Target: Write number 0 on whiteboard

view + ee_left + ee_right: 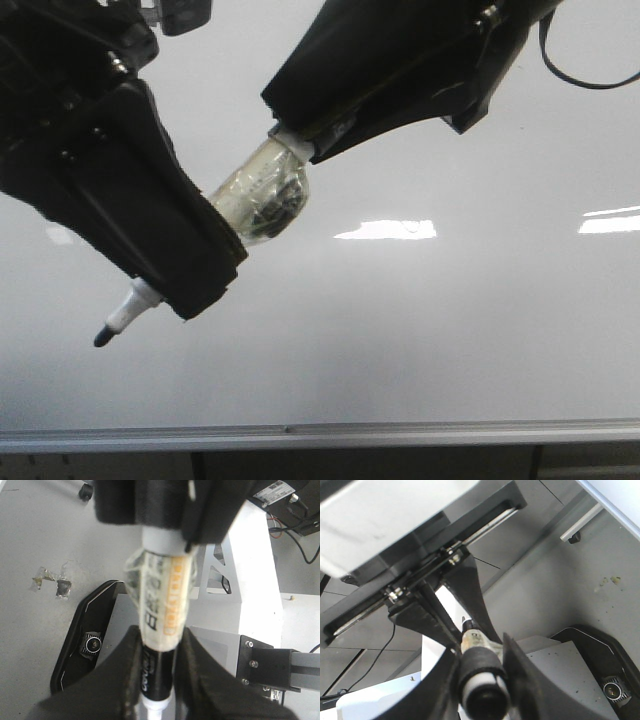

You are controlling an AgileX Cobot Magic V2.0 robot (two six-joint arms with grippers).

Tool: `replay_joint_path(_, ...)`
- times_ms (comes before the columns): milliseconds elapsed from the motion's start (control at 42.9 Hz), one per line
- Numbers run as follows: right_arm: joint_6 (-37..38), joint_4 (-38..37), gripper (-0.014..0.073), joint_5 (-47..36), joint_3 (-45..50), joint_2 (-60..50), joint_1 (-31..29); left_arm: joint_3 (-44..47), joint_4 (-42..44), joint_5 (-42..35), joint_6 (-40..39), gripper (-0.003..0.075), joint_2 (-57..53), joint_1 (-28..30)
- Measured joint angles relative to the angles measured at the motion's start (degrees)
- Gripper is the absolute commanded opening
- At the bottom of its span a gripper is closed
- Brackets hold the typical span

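Whiteboard (480,330) surface fills the front view, with its metal frame (320,436) along 6 o'clock; no number 0 is drawn on it yet. 1 marker (262,198) spans both grippers. The left gripper (185,275) is closed on the marker barrel near the writing end, so the uncapped black tip (103,338) projects toward 7 o'clock, clear of the fingers. The right gripper (300,140) is closed on the opposite end, at 1 o'clock from the left gripper. The left wrist view confirms both holds on 1 barrel. Judgement: the 2-point hold suggests a handover or a grip adjustment before writing. Contact between tip and board cannot be determined.
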Motion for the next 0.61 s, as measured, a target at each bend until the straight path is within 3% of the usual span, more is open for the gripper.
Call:
replay_joint_path(140,0.0,0.0,-0.0068,0.0,0.0,0.0,0.0,0.0,-0.21,0.0,0.88,0.0038,0.0,0.0)
replay_joint_path(210,0.0,0.0,-0.0068,0.04,0.0,0.0,0.0,0.0,-0.55,0.0,1.13,0.0141,0.0,0.0)
replay_joint_path(373,0.0,-0.5,-0.0068,-0.1,-0.09,-0.26,0.0,0.0,-1.5,0.38,1.5,0.0464,0.0,0.0)
replay_joint_path(443,0.0,-2.08,-0.0068,-0.1,-0.09,-1.03,0.0,-0.02,-2.79,0.38,1.5,0.0559,0.0,0.0)
replay_joint_path(537,0.0,-3.69,-0.0068,-0.1,0.03,-3.23,0.0,-0.12,-3.14,0.28,1.5,0.0613,0.0,0.0)
replay_joint_path(606,0.88,-4.98,-0.0068,0.01,0.58,-5.13,-0.35,-0.12,-3.17,-0.27,1.5,0.061,0.0,0.0)
